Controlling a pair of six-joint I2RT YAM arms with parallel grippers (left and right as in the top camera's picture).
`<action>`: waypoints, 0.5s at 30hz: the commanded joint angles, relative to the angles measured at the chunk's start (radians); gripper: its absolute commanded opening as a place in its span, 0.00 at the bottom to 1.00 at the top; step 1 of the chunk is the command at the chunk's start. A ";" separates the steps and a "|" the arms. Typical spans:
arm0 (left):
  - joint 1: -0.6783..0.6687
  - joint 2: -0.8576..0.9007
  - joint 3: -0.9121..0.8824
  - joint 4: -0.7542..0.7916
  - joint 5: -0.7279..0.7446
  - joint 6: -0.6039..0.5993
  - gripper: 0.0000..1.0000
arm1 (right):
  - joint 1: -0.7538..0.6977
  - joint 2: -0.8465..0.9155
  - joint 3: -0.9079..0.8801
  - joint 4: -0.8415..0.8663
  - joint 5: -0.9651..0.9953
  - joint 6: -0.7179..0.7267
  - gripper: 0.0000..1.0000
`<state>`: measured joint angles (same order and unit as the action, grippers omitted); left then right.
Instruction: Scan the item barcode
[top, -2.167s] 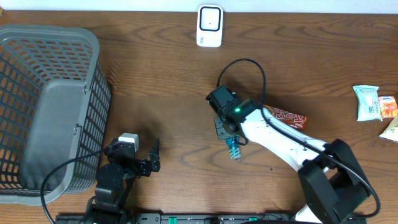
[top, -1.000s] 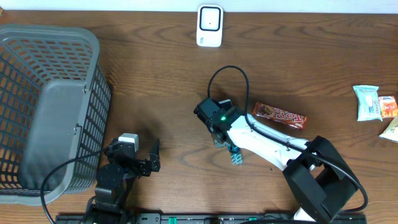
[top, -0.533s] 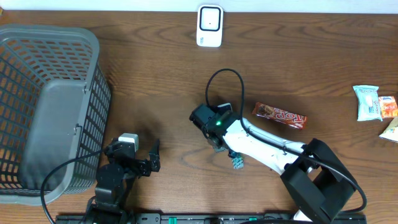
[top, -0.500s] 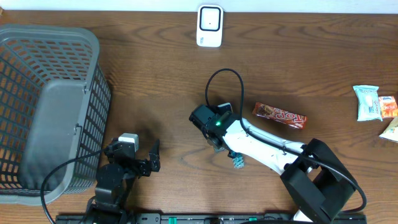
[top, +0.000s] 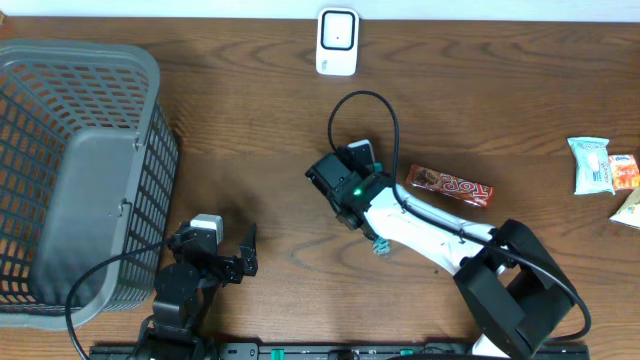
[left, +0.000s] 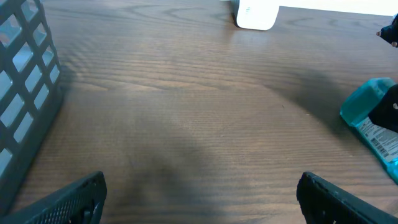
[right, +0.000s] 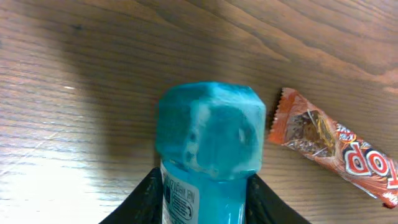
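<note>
The item is a teal bottle-like pack (right: 210, 130) with a white printed label on its side. My right gripper (right: 205, 208) is shut on it, a black finger pressed against each flank. From overhead only its teal tip (top: 379, 247) shows under the right wrist, near the table's middle. In the left wrist view the same item (left: 373, 115) sits at the right edge, its striped label facing the camera. The white scanner (top: 337, 42) stands at the far edge, well apart from the item. My left gripper (left: 202, 205) stands open low over bare wood, nothing between its fingers.
A grey mesh basket (top: 80, 150) fills the left side. A red candy bar (top: 450, 186) lies just right of the right arm. Small snack packets (top: 600, 165) lie at the far right edge. The right arm's black cable loops above its wrist.
The right jaws have opened slightly on the teal item. The right wrist has shifted slightly back toward the far side with it. The left arm has not moved.
</note>
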<state>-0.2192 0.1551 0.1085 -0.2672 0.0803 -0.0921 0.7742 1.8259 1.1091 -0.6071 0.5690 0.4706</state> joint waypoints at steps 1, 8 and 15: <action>-0.003 0.000 -0.022 -0.011 0.009 0.013 0.98 | 0.010 0.015 -0.002 -0.006 -0.023 -0.023 0.31; -0.003 0.000 -0.022 -0.011 0.009 0.013 0.98 | 0.049 0.015 0.003 -0.006 -0.018 -0.040 0.42; -0.003 0.000 -0.022 -0.011 0.009 0.013 0.98 | 0.051 0.015 0.051 -0.080 -0.022 -0.042 0.45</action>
<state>-0.2192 0.1551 0.1085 -0.2672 0.0803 -0.0921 0.8223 1.8263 1.1168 -0.6662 0.5419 0.4358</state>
